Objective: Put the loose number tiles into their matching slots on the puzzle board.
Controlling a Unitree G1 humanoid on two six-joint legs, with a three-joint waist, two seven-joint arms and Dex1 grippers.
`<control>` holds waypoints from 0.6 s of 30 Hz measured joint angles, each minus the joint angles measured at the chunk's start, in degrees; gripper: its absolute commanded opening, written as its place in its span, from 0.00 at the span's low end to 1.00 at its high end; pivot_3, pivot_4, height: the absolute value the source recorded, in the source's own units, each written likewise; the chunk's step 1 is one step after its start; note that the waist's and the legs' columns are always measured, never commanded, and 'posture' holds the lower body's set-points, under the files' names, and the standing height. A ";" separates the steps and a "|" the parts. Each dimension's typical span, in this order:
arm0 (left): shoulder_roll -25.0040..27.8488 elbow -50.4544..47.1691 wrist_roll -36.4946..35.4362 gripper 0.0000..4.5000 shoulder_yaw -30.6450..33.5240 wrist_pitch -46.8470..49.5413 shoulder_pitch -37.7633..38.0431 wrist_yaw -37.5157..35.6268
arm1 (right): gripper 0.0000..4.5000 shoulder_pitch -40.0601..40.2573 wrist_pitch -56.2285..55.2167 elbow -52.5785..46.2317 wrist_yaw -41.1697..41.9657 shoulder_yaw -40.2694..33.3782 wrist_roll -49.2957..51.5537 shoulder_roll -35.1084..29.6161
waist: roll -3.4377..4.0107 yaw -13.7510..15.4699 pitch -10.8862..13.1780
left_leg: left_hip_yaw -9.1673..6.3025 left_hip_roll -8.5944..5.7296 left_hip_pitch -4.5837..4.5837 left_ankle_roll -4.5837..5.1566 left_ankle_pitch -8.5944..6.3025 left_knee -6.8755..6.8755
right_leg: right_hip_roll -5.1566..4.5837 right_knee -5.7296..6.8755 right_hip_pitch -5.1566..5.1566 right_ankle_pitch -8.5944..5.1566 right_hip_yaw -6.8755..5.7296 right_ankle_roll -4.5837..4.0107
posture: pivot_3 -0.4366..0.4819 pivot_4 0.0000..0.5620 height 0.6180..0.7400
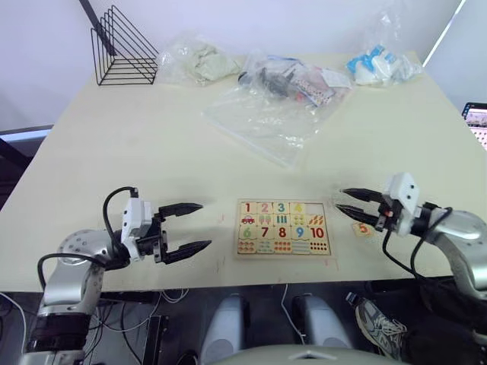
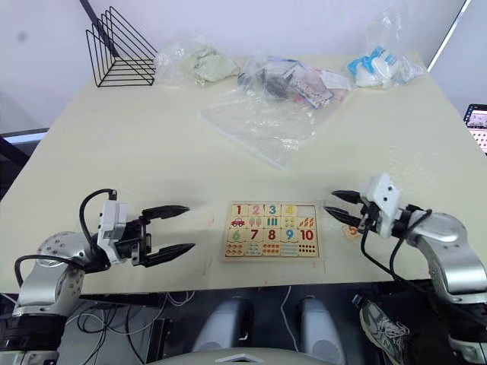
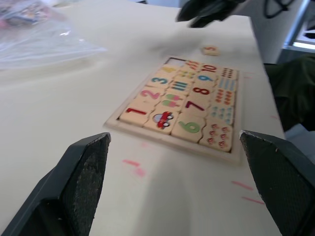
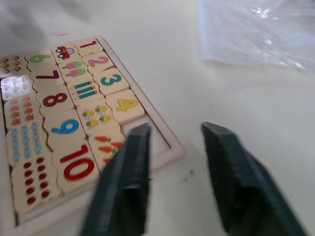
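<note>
My left gripper hangs wide open and empty, left of the puzzle board. My right gripper is open and empty too, just right of the board. The 5 tile lies beside the board, under that arm. I might bump the tile away.

Head pair: high, looking forward and down across the surface. Wrist cameras: low, close, facing the board from opposite ends; all four share it.
</note>
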 measured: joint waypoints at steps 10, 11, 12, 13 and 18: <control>-0.96 -1.89 -0.01 1.00 3.63 0.25 7.07 5.70 | 0.99 15.08 -6.42 -0.22 0.32 -14.46 3.31 -0.08 | -0.02 -0.05 -0.02 | 0.20 0.01 0.60 0.01 0.00 -0.15 | 0.01 -0.07 0.47 -0.05 0.14 0.00 | 0.48 0.27 1.00; -0.95 -1.87 -0.06 1.00 4.90 0.21 8.23 6.04 | 0.99 17.48 -8.36 1.33 1.15 -15.78 3.30 0.01 | -0.03 0.03 -0.02 | 0.22 0.01 0.60 0.01 -0.01 -0.16 | 0.00 -0.08 0.47 -0.05 0.15 0.00 | 0.48 0.27 1.00; -0.94 -1.78 -0.06 1.00 5.33 0.21 8.68 6.07 | 0.99 18.37 -9.10 2.26 1.54 -16.22 3.30 0.05 | -0.03 0.03 -0.02 | 0.24 0.01 0.61 0.01 -0.01 -0.16 | 0.00 -0.08 0.47 -0.05 0.17 0.01 | 0.48 0.27 1.00; -0.94 -1.77 -0.07 1.00 5.57 0.20 8.92 6.10 | 0.99 19.15 -10.07 3.11 1.96 -16.48 3.31 0.12 | -0.03 0.04 -0.02 | 0.24 0.01 0.61 0.01 -0.01 -0.16 | 0.00 -0.07 0.47 -0.05 0.18 0.01 | 0.48 0.27 1.00; -0.99 -1.73 -0.09 1.00 6.94 0.16 10.51 6.59 | 0.99 21.75 -16.20 8.48 4.90 -17.90 3.63 1.17 | -0.04 -0.01 -0.03 | 0.34 0.04 0.69 0.01 -0.01 -0.15 | 0.00 -0.07 0.48 -0.06 0.26 0.00 | 0.48 0.27 1.00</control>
